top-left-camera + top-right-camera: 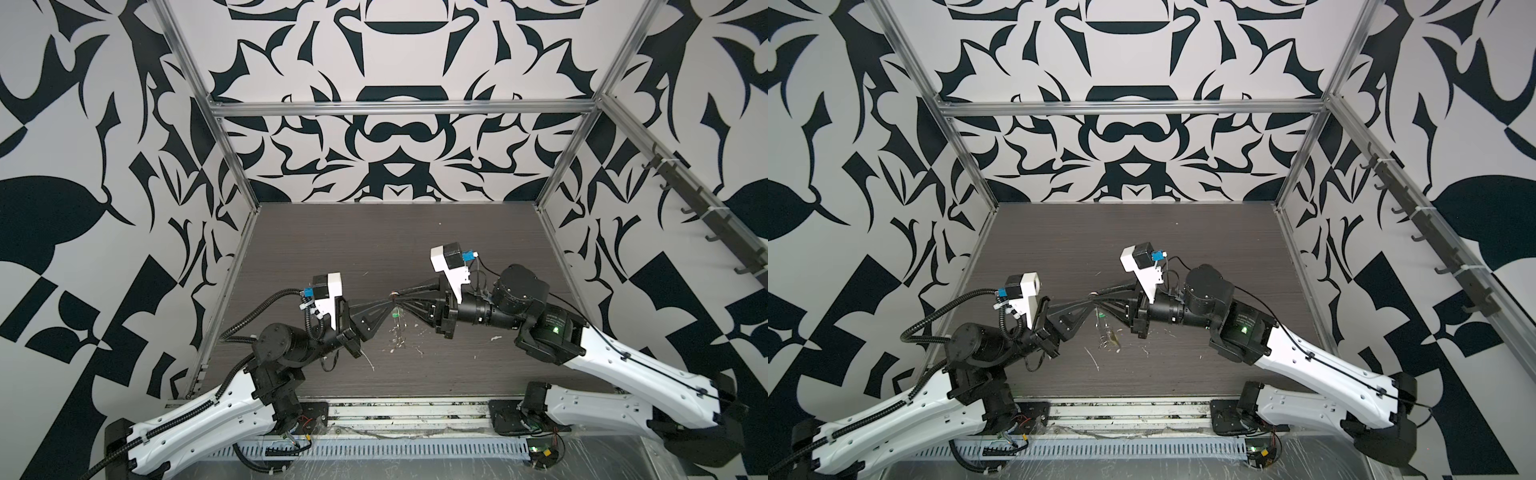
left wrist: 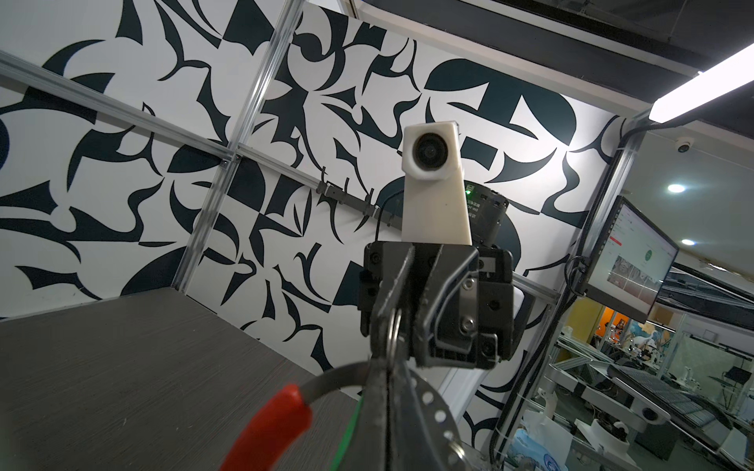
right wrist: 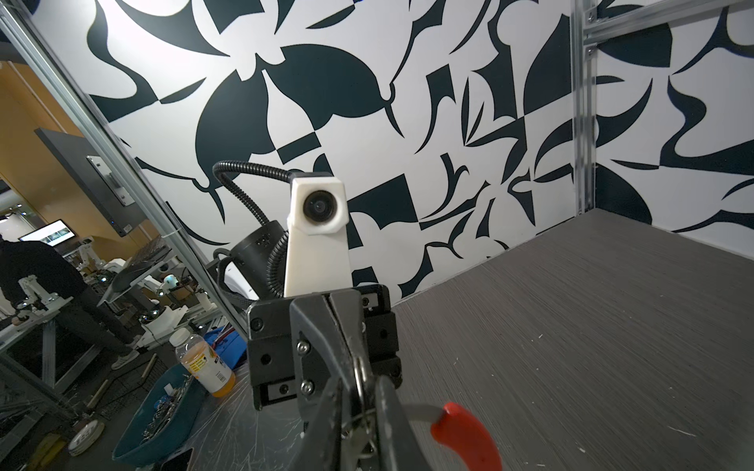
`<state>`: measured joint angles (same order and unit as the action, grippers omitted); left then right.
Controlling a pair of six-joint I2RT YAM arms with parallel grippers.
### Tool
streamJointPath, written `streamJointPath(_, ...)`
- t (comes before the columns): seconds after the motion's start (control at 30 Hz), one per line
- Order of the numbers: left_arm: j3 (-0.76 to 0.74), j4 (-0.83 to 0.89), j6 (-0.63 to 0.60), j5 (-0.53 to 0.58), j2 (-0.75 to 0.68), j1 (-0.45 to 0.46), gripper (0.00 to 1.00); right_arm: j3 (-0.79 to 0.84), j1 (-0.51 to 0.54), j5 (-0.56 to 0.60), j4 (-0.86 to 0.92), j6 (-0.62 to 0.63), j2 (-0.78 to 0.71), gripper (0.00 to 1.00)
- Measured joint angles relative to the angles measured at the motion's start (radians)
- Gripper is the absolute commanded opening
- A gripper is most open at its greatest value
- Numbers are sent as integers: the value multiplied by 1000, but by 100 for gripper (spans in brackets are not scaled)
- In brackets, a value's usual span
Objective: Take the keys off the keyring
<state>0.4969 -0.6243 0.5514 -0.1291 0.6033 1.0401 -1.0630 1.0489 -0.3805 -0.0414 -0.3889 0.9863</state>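
- Extraction: left gripper (image 1: 384,303) clamps the keyring (image 2: 326,379), right gripper (image 2: 398,326) pinches a split ring (image 2: 393,331).
- Next probably calls for drawing it along the keyring.

One keyring (image 2: 326,383), one red sleeve (image 2: 273,424), and one small, blurred green item.

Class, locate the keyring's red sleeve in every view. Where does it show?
In a top view: red sleeve, a speck mid-table where the fingers meet.
In a top view: the same speck.
Left wrist: large, close, beside the fingers.
Right wrist: likewise large, beside the fingers.
Shared landmark: the dark table.
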Motion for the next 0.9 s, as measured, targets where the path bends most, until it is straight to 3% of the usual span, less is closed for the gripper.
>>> streamJointPath(0.13,0,-2,3,-3,0,0,0,0,0,2,1,0,1,0)
streamJointPath(0.23,0,0,7,-5,0,0,0,0,0,2,1,-2,0,0)
streamJointPath(0.33,0,19,9,-5,-8,0,17,-4,0,9,28,0,-4,0)
streamJointPath(0.63,68,315,-57,23,-140,0,30,-169,1,0,348,67,-11,0)
streamJointPath(0.9,212,491,-106,-59,-40,0,36,-275,1,-60,553,143,37,0)
